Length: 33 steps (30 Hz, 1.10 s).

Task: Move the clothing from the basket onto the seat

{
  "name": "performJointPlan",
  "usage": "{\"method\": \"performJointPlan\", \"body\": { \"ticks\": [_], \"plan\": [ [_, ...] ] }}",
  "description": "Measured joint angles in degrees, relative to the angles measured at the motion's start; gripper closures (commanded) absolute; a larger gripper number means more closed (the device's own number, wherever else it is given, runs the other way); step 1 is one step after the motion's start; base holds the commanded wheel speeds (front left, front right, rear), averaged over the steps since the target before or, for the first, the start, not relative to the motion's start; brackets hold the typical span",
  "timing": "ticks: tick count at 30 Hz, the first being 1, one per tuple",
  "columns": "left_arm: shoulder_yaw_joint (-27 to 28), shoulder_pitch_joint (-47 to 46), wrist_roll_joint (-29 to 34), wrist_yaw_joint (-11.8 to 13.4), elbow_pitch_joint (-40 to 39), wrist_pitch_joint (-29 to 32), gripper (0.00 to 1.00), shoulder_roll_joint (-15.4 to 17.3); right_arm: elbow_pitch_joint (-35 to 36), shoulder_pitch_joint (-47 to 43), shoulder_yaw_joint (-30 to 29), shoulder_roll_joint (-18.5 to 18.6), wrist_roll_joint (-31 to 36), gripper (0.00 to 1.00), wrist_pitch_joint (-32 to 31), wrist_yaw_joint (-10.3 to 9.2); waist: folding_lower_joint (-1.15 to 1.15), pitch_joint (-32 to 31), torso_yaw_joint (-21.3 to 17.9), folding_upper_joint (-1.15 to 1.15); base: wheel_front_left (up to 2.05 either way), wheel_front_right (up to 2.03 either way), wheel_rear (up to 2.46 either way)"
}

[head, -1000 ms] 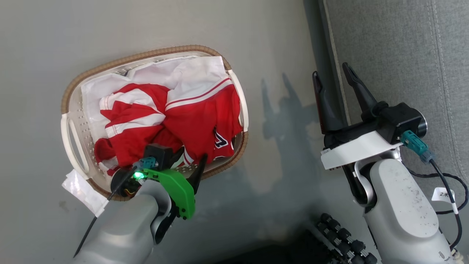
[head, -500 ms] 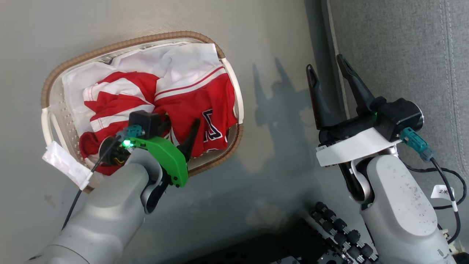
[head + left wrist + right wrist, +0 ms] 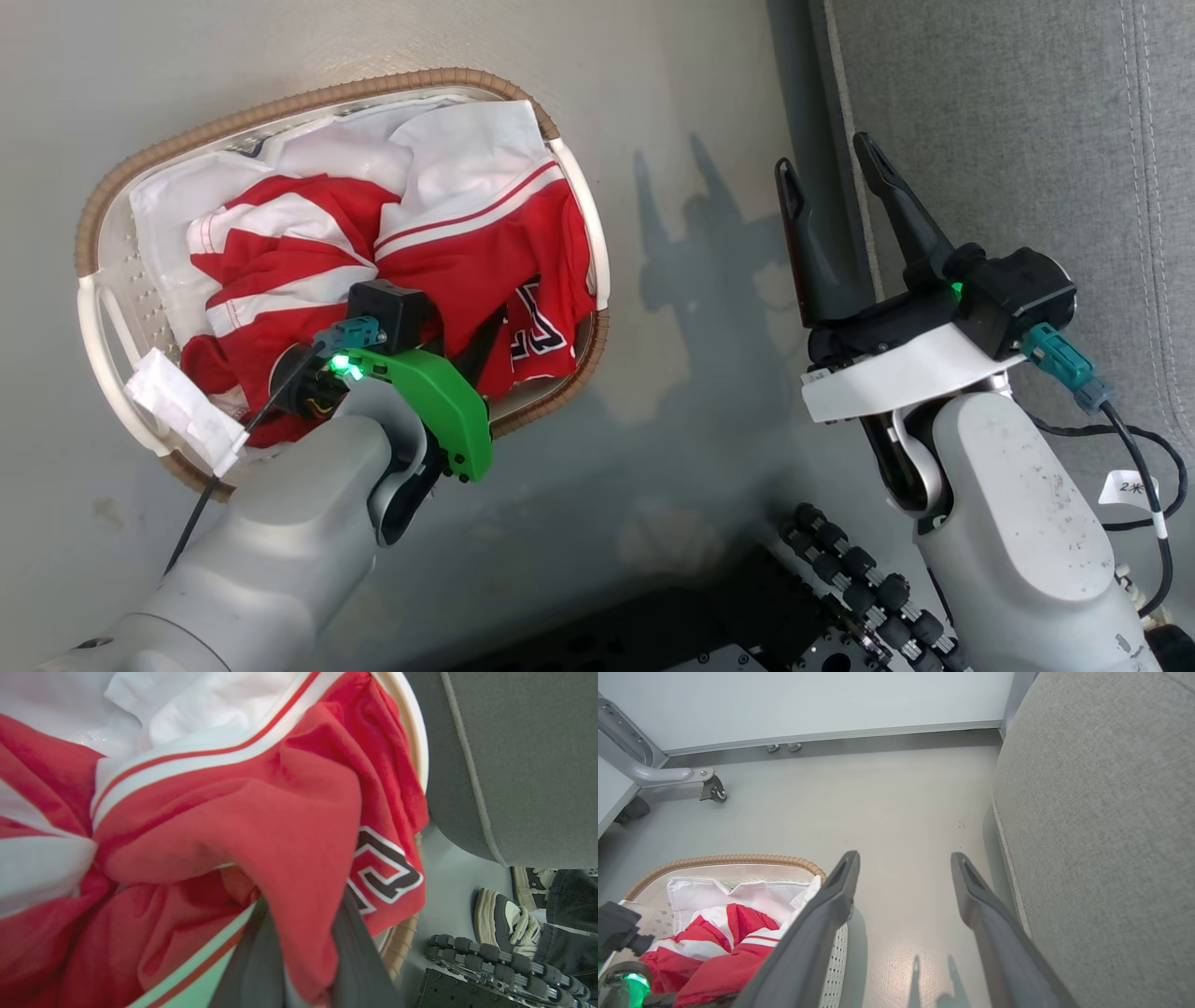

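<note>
We see a plain white cloth sheet (image 3: 467, 140), crumpled. We note a grey floor (image 3: 672, 112) and a pale wall (image 3: 808, 704) with a baseboard (image 3: 878, 732). A grey frame leg (image 3: 654, 770) on a caster (image 3: 713, 791) stands near the wall. A person's sneakers (image 3: 507, 914) sit under dark jeans (image 3: 572, 900).

The pale grey floor (image 3: 691, 93) under me carries the basket (image 3: 280, 98) to my left and the seat (image 3: 1008, 112) to my right, with a strip of bare floor between them. A grey caster leg (image 3: 712, 788) stands on it near the wall. A person's sneakers (image 3: 502, 917) rest near the seat's corner.
</note>
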<state>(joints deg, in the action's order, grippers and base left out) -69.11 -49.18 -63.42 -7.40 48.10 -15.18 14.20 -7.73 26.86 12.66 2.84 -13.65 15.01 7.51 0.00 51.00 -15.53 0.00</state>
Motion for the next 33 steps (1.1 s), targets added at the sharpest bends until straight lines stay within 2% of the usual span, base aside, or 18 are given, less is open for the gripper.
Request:
{"method": "performJointPlan", "body": {
  "ticks": [9,18,23,33],
  "plan": [
    [1.9,1.0,2.0,0.0,-1.9,0.0,1.0,1.6,-1.0,0.1,0.2,0.0,0.7,0.0,0.0,0.0,0.0,-2.9,0.6,0.0,0.0,0.0,0.0],
    [10.7,7.9,9.4,0.0,-4.6,0.0,1.0,1.9,-4.2,-0.8,0.6,0.0,0.5,0.0,0.0,0.0,0.0,-9.7,2.0,0.0,0.0,0.0,0.0],
    [13.8,11.3,13.7,0.0,-7.4,0.0,1.0,1.6,-6.0,-2.2,0.8,0.0,0.5,0.0,0.0,0.0,0.0,-14.1,3.0,0.0,0.0,0.0,0.0],
    [23.6,19.2,18.5,0.0,-12.2,0.0,1.0,0.6,-9.6,-6.5,0.6,-0.1,2.0,0.0,0.0,0.0,0.0,-24.3,5.2,0.0,0.0,0.0,0.0]
  ]
}}
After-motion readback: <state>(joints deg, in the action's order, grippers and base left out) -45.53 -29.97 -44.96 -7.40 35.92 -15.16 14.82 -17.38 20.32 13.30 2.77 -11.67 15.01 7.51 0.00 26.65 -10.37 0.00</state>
